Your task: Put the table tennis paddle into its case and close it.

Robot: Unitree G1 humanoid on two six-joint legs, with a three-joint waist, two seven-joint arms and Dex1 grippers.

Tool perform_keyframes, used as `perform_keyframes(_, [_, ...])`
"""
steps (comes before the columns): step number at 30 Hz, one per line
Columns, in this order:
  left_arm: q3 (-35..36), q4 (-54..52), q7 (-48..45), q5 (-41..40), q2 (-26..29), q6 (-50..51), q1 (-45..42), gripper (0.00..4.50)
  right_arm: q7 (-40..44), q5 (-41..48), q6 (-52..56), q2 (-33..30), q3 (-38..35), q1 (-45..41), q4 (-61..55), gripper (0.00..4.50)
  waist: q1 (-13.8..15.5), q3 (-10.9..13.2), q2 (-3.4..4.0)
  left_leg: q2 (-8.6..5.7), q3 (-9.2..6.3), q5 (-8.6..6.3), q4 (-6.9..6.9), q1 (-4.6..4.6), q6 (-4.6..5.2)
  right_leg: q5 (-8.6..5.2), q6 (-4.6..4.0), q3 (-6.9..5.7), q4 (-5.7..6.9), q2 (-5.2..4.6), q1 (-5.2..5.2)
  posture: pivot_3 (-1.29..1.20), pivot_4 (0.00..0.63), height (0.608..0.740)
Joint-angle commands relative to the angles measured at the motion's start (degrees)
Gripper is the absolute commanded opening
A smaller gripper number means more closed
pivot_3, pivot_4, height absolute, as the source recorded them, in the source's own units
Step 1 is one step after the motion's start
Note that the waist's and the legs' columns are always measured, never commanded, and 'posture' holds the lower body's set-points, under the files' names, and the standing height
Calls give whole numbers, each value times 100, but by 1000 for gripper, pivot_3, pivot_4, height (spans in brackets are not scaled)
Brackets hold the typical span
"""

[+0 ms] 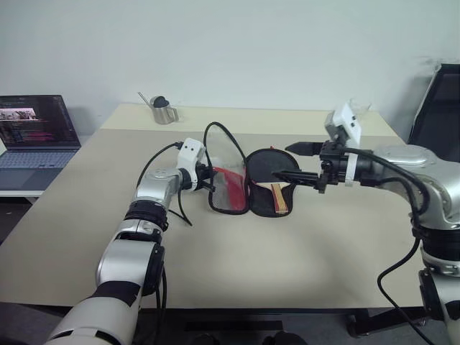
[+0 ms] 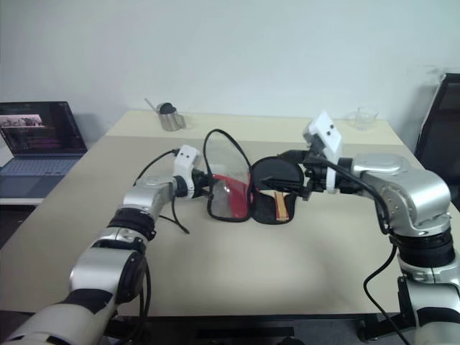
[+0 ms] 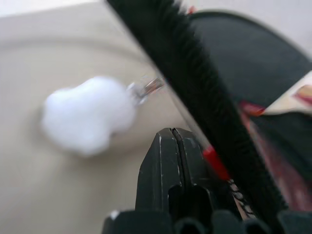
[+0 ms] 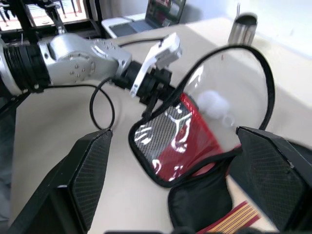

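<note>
The case lies unzipped at the table's middle, its clear and red lid standing up on edge. The table tennis paddle rests in the other half, with its striped handle pointing toward me. My left gripper is shut at the lid's near-left rim and holds it raised. In the left wrist view the black fingertips press together beside the black zip edge, and the white ball charm hangs just beyond. My right gripper hovers open well above the table, holding nothing.
A laptop sits on a side desk to the left. A metal cup stands at the table's far side, a clear glass at the far right corner. A black screen is at the right edge.
</note>
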Motion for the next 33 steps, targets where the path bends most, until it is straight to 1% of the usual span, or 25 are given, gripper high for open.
perform_keyframes(1, [27,-833,-171,-323,-318,357,-249,29,193,114,-315,-258,-397,24,-96,4500,31,0,0,-1,0,0,0,0,0,0,1,0,0,0,0,0,150,740])
perform_keyframes(4, [-52,-1253,-144,-360,-550,577,-283,29,215,95,-376,-388,-458,86,-111,4500,40,0,0,-1,-2,0,0,0,0,0,2,-1,0,4,3,0,150,740])
perform_keyframes(7, [-117,-1323,28,-293,-779,539,-356,29,210,118,-401,-488,-537,164,-179,4500,47,0,0,0,-1,0,1,3,0,0,2,3,3,9,3,0,150,740])
perform_keyframes(11, [-224,-1248,318,-163,-1127,341,-420,29,147,153,-390,-531,-581,234,-264,4500,25,0,0,-2,-4,0,1,12,0,0,1,9,5,14,3,0,150,740])
perform_keyframes(15, [-179,-876,999,-80,-1495,412,-580,29,51,217,-345,-532,-589,275,-372,4500,23,0,0,0,-6,0,2,13,0,0,1,11,7,18,4,0,150,740])
perform_keyframes(18, [-383,-647,1064,152,-1509,325,-618,29,-56,229,-296,-550,-552,314,-428,4500,8,0,0,-4,-4,0,2,14,0,0,2,11,6,25,3,0,150,740])
perform_keyframes(22, [-368,-584,931,196,-1212,246,-592,29,-141,266,-244,-563,-558,387,-465,4500,-27,0,0,-2,-4,0,1,14,-1,0,2,11,6,29,2,0,150,740])
perform_keyframes(24, [-524,-908,300,149,-932,331,-415,29,-206,271,-201,-536,-569,434,-425,4500,-41,0,1,-1,-4,0,0,14,-1,0,1,11,7,32,1,0,150,740])
perform_keyframes(25, [-556,-1407,-355,-69,-669,365,-198,29,-477,190,-117,-374,-594,410,-187,4500,-54,0,1,0,-3,0,0,16,-1,1,0,11,7,35,1,0,150,740])
perform_keyframes(27, [-554,-2137,-1176,-414,-330,424,102,29,-927,34,-1,-133,-607,346,194,4500,-74,0,2,4,3,0,-3,22,-3,3,-4,14,7,39,1,0,150,740])
perform_keyframes(28, [-424,-2692,-1660,-775,-96,508,314,29,-1303,-64,206,80,-607,268,503,4500,-71,0,2,14,1,2,-3,22,-6,19,-33,15,10,36,0,0,150,740])
perform_keyframes(29, [-297,-3180,-2036,-1065,160,609,517,29,-1642,-145,421,284,-588,216,746,4500,-79,0,2,15,1,3,-2,22,-7,21,-36,16,11,31,0,0,150,740])
perform_keyframes(31, [-135,-3936,-2540,-1463,644,799,895,29,-2231,-225,907,735,-632,123,1118,4500,-69,1,3,40,-1,8,-1,23,-16,27,-47,22,17,22,-2,0,150,740])
perform_keyframes(33, [-85,-4353,-2691,-1655,955,993,1146,29,-2588,-313,1207,1034,-649,80,1308,4500,-56,1,3,38,1,13,3,23,-22,23,-54,25,44,22,-11,0,150,740])
